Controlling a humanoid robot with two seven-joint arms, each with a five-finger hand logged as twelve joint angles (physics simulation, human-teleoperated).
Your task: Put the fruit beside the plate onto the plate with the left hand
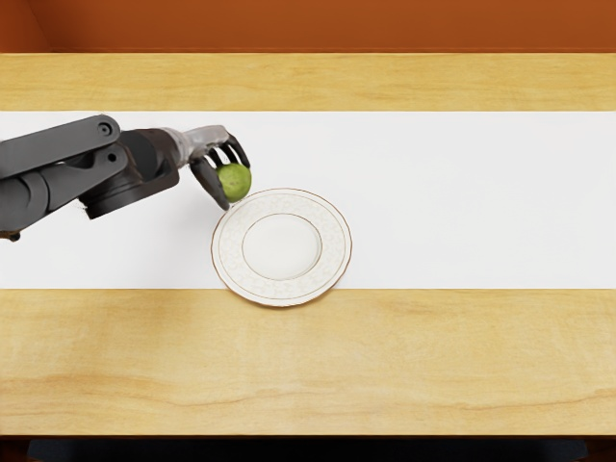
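On the wooden worktop [308, 356], we are gripping the green fruit [234, 180] in the left robot hand [217, 164] at the rim of the plate [337, 252]; we are planning a low, centred release.

text: none readable | labels: none | numbers: none

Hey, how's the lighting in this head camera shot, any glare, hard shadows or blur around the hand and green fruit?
Head view: flat, even light, no hard shadows, only a thin dark edge under the plate; the white strip is bright without glare spots; the left hand and the green fruit it holds are fairly sharp, with no motion blur.
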